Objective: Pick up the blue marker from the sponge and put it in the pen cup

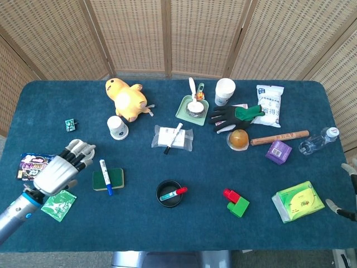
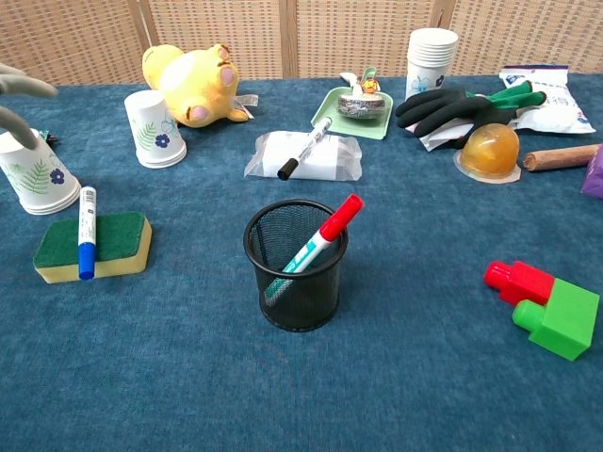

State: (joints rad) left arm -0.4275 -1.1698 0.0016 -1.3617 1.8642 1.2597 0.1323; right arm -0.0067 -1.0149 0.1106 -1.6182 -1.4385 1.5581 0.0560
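The blue marker [image 1: 105, 177] [image 2: 87, 233] lies across the green and yellow sponge [image 1: 115, 179] [image 2: 113, 247] at the left of the blue table. My left hand [image 1: 58, 170] hovers just left of the sponge, open, fingers stretched up and to the right over a paper cup [image 2: 38, 174]. Only its fingertips [image 2: 24, 85] show at the chest view's top left edge. The black mesh pen cup [image 1: 169, 193] [image 2: 296, 265] stands mid-table with a red marker [image 1: 174, 193] [image 2: 322, 237] in it. My right hand [image 1: 347, 190] sits at the far right edge, fingers apart and empty.
A second paper cup [image 1: 117, 128] and a yellow plush duck [image 1: 128, 98] lie behind the sponge. A green sachet [image 1: 57, 203] and a dark snack pack [image 1: 28, 166] sit beside my left hand. A black marker on a packet [image 1: 172, 137] and red-green blocks [image 1: 237, 202] surround the pen cup.
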